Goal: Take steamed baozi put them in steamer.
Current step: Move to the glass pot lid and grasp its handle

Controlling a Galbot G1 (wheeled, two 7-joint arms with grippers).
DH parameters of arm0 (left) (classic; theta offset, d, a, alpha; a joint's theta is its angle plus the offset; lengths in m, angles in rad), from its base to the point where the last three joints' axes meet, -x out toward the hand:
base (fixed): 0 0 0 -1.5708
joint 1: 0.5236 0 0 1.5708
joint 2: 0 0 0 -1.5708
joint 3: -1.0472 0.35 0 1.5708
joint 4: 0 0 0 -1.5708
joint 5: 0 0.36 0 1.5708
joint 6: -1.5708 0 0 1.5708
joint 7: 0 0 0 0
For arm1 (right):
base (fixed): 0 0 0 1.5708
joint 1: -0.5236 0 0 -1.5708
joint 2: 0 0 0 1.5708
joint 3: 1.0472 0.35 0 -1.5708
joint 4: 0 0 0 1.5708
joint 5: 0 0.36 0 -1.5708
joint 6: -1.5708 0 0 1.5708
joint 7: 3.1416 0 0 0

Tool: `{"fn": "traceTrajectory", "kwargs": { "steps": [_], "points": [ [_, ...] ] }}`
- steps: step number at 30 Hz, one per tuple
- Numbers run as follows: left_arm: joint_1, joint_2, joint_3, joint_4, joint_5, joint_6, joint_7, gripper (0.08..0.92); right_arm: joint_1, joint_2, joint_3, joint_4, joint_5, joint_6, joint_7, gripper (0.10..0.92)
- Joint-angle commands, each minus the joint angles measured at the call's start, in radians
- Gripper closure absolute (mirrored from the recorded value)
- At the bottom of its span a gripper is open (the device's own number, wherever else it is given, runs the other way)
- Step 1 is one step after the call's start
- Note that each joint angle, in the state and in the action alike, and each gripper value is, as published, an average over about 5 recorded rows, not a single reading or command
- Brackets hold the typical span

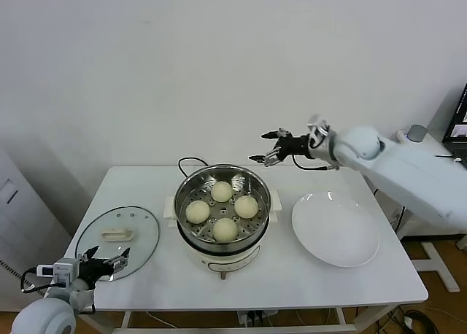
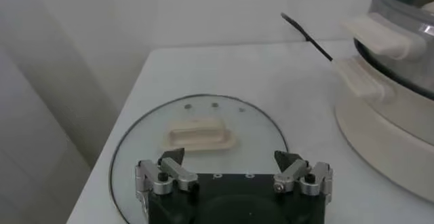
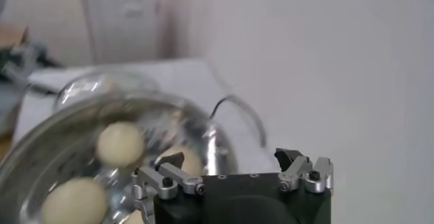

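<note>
Hovering right gripper point(image 1: 264, 147), fingers spread, empty, above steamer point(image 1: 223, 175); four baozi point(image 1: 222, 191) inside.

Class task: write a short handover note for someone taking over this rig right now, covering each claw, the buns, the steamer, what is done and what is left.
Left claw: open, empty, low at the table's near left edge by the glass lid.
Right claw: open, empty, raised behind the steamer.
Buns: all four baozi sit on the steamer's perforated tray.
White plate: bare, right of the steamer.
Done: loading.
Left: no bun remains outside; lid is off.
</note>
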State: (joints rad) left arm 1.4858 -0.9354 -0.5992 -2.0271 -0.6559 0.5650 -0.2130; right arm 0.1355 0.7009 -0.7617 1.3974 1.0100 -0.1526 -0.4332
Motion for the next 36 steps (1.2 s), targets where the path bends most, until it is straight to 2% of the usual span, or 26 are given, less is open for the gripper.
{"fn": "traceTrajectory", "kwargs": {
  "steps": [1,9,15,27,36],
  "points": [
    [-0.005,-0.002,-0.002,-0.002,0.006,-0.013,0.003,0.177,-0.555,-0.052,0.598,0.046,-0.074,0.169,0.196,0.203],
    [-0.014,-0.012,-0.015,0.009,0.103,-0.050,0.029,0.177,-0.932,0.062,0.964,0.101,-0.236,0.226,0.242,0.203],
    [-0.014,-0.010,-0.013,0.032,0.278,-0.101,0.063,0.177,-1.142,0.187,1.170,0.155,-0.364,0.224,0.280,0.203],
    [0.038,-0.003,-0.008,0.121,0.711,-0.294,0.118,0.177,-1.312,0.372,1.401,0.154,-0.516,0.233,0.280,0.203],
    [0.039,-0.015,-0.002,0.229,1.096,-0.449,0.138,0.177,-1.365,0.429,1.456,0.144,-0.552,0.235,0.234,0.203]
  ]
}}
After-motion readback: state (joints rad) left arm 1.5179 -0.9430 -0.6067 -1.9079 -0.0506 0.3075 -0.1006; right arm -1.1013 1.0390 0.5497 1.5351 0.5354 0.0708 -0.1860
